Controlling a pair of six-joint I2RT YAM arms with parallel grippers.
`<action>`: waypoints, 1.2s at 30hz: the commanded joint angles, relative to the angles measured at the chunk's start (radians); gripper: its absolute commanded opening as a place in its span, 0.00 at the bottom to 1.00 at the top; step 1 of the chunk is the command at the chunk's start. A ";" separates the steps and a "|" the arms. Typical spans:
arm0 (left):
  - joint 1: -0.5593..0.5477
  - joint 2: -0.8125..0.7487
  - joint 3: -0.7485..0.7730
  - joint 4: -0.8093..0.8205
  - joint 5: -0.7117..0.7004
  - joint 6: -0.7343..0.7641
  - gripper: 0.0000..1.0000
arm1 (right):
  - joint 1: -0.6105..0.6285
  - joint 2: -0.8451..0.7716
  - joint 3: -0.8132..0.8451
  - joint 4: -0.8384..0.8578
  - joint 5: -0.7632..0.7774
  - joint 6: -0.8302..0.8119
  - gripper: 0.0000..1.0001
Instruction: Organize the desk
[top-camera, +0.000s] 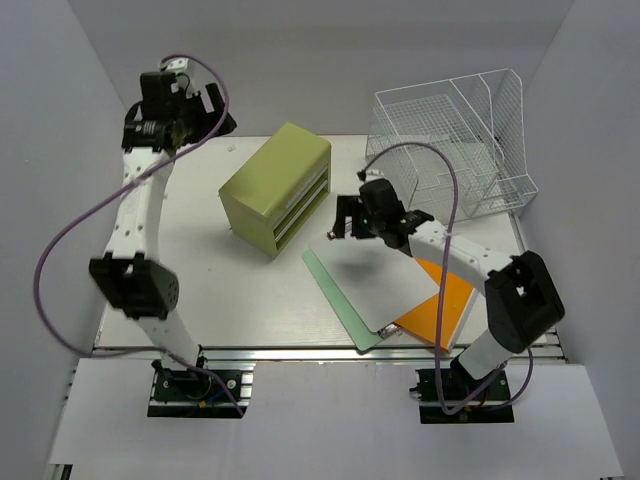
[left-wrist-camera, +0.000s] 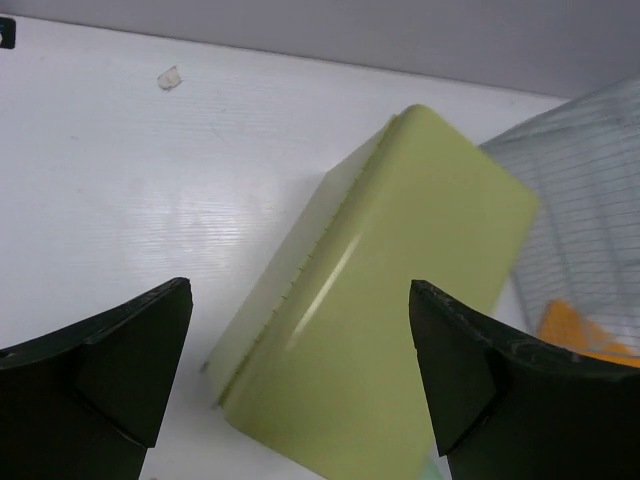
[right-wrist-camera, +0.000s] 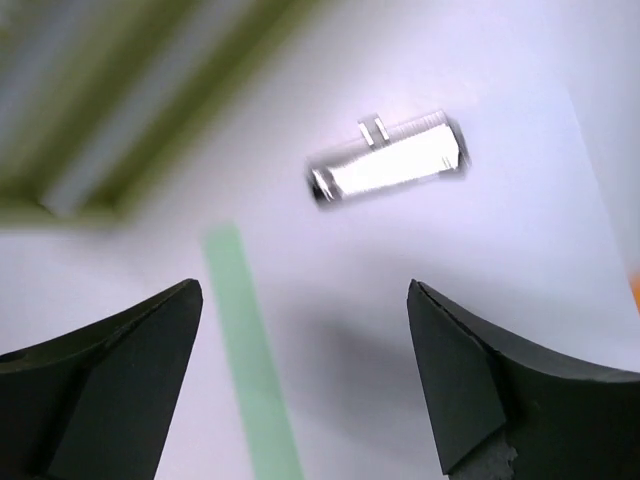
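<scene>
Worktop (top-camera: 200, 290) — lay across the scene, rail nearest.
Left jaws stood open far left; right jaws hung open over small clear object (right-wrist-camera: 388, 168) on white sheet (top-camera: 375, 280) — best centred across its short side.

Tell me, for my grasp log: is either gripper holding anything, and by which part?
Nothing is held: left gripper and right gripper both stand open, empty.

You're looking at a smooth white desk (top-camera: 230, 290) with a soft sheen and a bare aluminium rail (top-camera: 300, 352) at its front. Your box (left-wrist-camera: 400, 300) is glossy painted metal, catching the light. The rack (top-camera: 450, 140) is thin white wire. The white sheet (top-camera: 375, 285) looks matt, and the orange sheet (top-camera: 445, 300) looks smooth.
</scene>
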 joint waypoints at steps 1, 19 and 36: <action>-0.006 -0.232 -0.239 0.060 0.030 -0.172 0.98 | -0.015 -0.102 -0.080 -0.244 0.061 -0.038 0.89; -0.790 0.028 -0.123 -0.136 -0.123 -0.057 0.98 | -0.403 -0.604 -0.471 -0.494 -0.119 0.088 0.89; -0.732 0.422 0.008 -0.072 -0.352 0.236 0.92 | -0.468 -0.668 -0.523 -0.451 -0.251 0.024 0.89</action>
